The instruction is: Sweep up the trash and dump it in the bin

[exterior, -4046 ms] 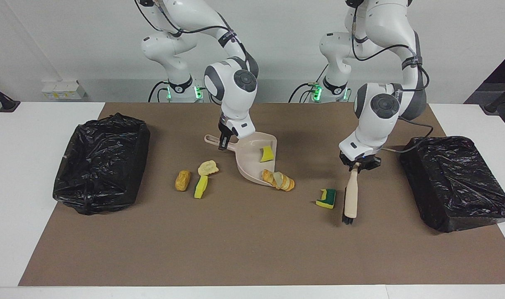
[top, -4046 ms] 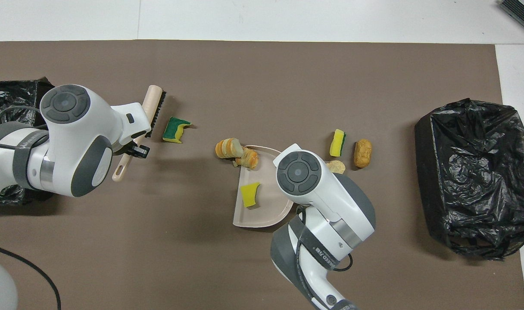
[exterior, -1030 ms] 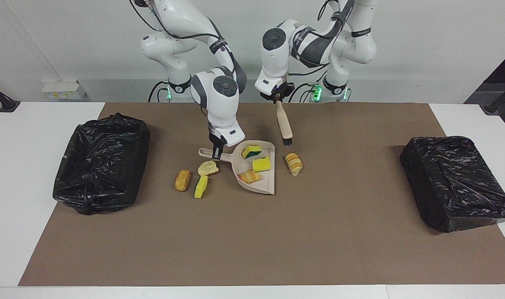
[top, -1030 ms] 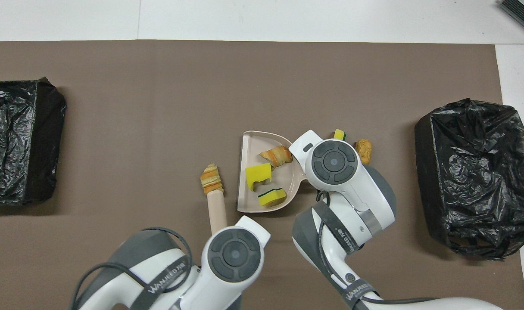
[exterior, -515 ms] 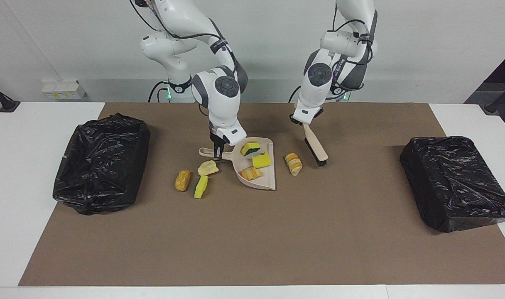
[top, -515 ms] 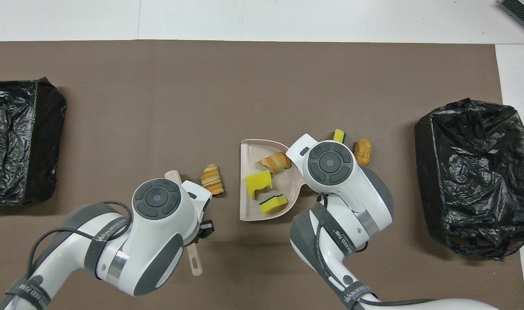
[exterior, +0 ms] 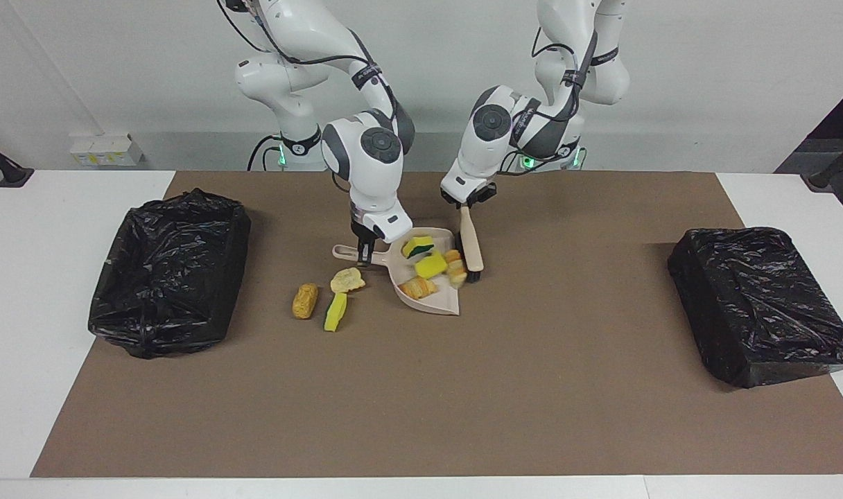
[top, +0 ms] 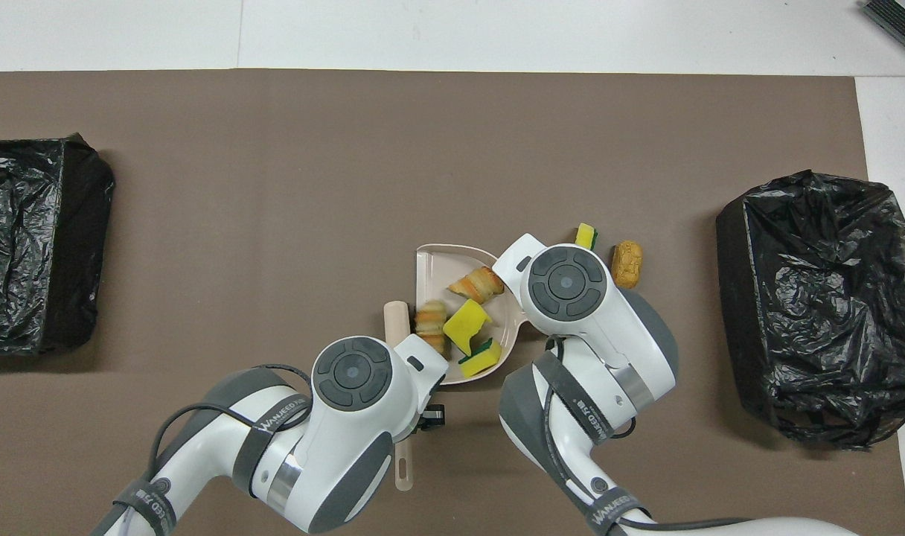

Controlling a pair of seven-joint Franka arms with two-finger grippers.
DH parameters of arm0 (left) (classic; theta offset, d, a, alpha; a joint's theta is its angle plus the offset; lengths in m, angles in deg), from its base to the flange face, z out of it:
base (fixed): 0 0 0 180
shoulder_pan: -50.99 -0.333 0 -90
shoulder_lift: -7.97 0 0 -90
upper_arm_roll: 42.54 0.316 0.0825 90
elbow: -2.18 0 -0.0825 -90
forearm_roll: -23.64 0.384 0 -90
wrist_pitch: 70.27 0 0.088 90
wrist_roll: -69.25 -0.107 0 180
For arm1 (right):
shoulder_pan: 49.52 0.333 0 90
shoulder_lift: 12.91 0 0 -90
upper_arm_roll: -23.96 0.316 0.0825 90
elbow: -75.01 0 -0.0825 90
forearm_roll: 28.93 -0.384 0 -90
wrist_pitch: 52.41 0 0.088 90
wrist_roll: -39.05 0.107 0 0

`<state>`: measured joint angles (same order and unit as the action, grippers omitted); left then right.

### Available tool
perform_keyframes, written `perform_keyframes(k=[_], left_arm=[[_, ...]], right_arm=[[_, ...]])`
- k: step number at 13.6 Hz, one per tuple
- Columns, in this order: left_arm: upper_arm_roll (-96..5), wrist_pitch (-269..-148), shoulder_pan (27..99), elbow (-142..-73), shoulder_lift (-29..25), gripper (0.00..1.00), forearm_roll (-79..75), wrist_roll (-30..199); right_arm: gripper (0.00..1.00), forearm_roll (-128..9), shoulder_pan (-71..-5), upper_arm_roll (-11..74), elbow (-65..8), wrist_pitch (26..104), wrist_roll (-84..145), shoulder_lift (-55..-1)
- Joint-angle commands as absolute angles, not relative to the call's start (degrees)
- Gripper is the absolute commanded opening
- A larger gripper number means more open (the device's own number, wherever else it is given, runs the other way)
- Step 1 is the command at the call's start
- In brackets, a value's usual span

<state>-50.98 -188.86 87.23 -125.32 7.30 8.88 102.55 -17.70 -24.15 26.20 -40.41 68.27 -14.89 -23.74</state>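
Observation:
The beige dustpan [exterior: 439, 301] lies mid-table and also shows in the overhead view [top: 437, 260]. My right gripper [exterior: 364, 249] is shut on its handle. Several trash scraps lie in it: a green-yellow sponge [exterior: 418, 246], a yellow sponge [exterior: 430, 264], a croissant piece [exterior: 417, 287] and a striped bread lump [exterior: 455, 267]. My left gripper [exterior: 467, 202] is shut on the beige hand brush [exterior: 471, 239], whose bristles stand at the pan's open edge beside the striped lump [top: 430, 326]. Three scraps lie on the mat by the pan's handle: a bread lump [exterior: 305, 300], a yellow-green sponge [exterior: 335, 311] and a pale slice [exterior: 347, 280].
A black-bagged bin [exterior: 168, 270] stands at the right arm's end of the table and another [exterior: 761, 305] at the left arm's end. A brown mat [exterior: 421, 402] covers the table's middle.
My left arm has swung the brush in from the left arm's side to the pan's open edge. The striped bread lump has gone from the mat into the pan. The pan has turned slightly.

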Motion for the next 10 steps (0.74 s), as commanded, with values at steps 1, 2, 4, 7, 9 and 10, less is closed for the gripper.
perform_keyframes(k=[1,2,4,7,9,10], left_arm=[[-51.06,-189.28,90.00,-122.38,6.30,0.00,7.65,100.36],[-51.06,-188.84,91.23,-121.06,5.95,0.00,7.47,100.88],[-51.32,-187.44,92.03,-119.64,5.95,0.00,7.47,101.76],[-51.33,-181.92,91.42,-119.82,7.26,0.00,8.34,107.11],[-51.41,-178.57,91.16,-120.43,8.49,0.00,10.61,112.64],[-51.50,-176.47,91.16,-120.34,9.10,0.00,11.94,113.36]], right_arm=[[0.00,-18.56,-24.47,26.34,-40.66,67.56,-16.68,-22.84],[0.00,-18.56,-24.56,26.34,-40.66,67.56,-16.68,-22.84],[0.00,-18.74,-24.65,26.34,-40.66,67.74,-16.68,-22.93],[0.00,-18.91,-25.09,26.34,-40.57,67.83,-17.03,-22.93],[0.00,-19.00,-25.09,26.34,-40.66,67.91,-17.03,-22.93],[0.00,-19.00,-25.09,26.34,-40.66,68.00,-17.03,-22.93]])
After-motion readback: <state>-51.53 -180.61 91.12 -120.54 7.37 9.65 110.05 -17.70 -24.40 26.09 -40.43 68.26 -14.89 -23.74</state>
